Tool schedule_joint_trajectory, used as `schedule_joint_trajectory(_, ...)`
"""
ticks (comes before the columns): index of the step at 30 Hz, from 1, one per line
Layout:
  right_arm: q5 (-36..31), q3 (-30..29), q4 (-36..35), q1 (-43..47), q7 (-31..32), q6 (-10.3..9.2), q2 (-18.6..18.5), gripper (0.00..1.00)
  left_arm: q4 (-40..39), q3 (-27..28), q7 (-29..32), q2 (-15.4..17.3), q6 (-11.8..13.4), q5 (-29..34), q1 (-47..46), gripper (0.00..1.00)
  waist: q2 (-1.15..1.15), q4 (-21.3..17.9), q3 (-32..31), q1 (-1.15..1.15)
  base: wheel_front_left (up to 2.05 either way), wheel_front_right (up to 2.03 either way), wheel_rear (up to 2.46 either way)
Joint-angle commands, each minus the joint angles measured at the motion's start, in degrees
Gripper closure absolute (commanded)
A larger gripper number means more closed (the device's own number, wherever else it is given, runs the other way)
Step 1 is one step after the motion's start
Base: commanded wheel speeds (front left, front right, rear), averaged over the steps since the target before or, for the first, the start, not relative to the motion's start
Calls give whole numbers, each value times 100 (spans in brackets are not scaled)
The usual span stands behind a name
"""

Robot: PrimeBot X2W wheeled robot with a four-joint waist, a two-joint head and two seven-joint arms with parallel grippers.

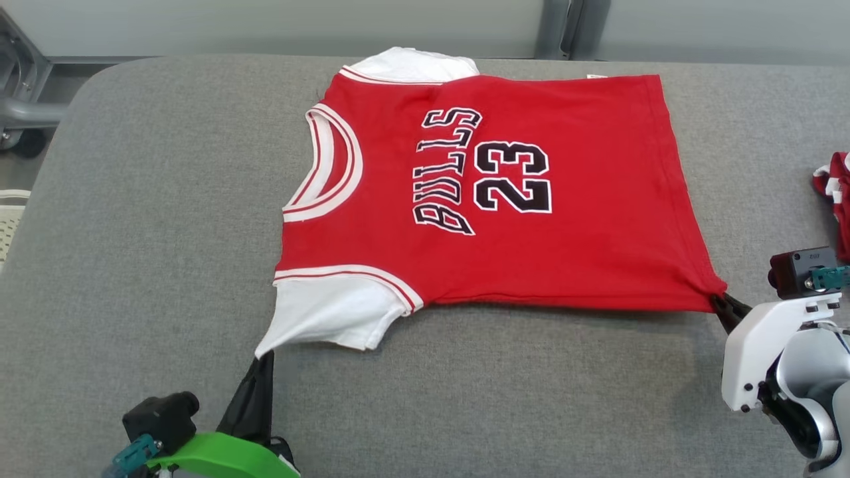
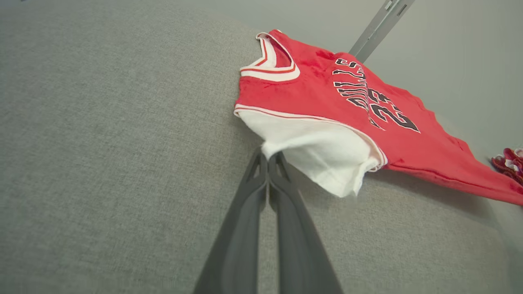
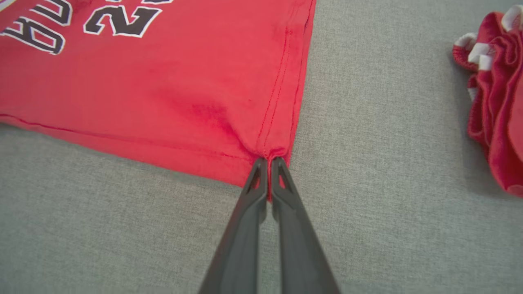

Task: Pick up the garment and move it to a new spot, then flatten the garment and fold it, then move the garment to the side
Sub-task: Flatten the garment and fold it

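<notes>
Your left gripper point(image 2: 268, 157) is clenched on the tip of the near white sleeve point(image 2: 322, 151), only a small nip of cloth between the fingertips. Your right gripper point(image 3: 269, 161) is clamped on the near hem corner point(image 3: 271, 149), fabric puckering into the pinch. Both holds belong to the red Bulls 23 jersey point(image 1: 531, 199), which lies print-up across the middle of the bench point(image 1: 133, 232), neckline toward the left edge, hem toward the right edge, far sleeve at the far edge. Its near side looks slightly raised, with shadow beneath. Judged step: stretching the near edge flat before a fold. Risks: the sleeve grip is shallow, so a hard outward pull could slip it free and let that shoulder collapse. If you draw the two arms unevenly, the body would skew or wrinkle. A crumpled red garment point(image 1: 838, 192) sits near the right edge, just beyond the right arm. A wide swing there could catch it.
</notes>
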Motion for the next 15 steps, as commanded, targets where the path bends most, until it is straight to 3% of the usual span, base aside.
schedule_joint_trajectory(1,-72,-44,-24,174,91,-8,-52,100,-157,-23,216,91,69,-67,230,100,0,74,-94,1,0,0,0)
schedule_joint_trajectory(7,-194,-121,-45,495,384,-8,-80,100,-699,-116,984,324,271,-259,785,100,0,97,-125,1,0,0,0)
schedule_joint_trajectory(15,40,-261,-425,760,535,-8,17,100,-1313,-103,1279,547,461,-175,1077,100,0,76,-74,1,0,0,0)
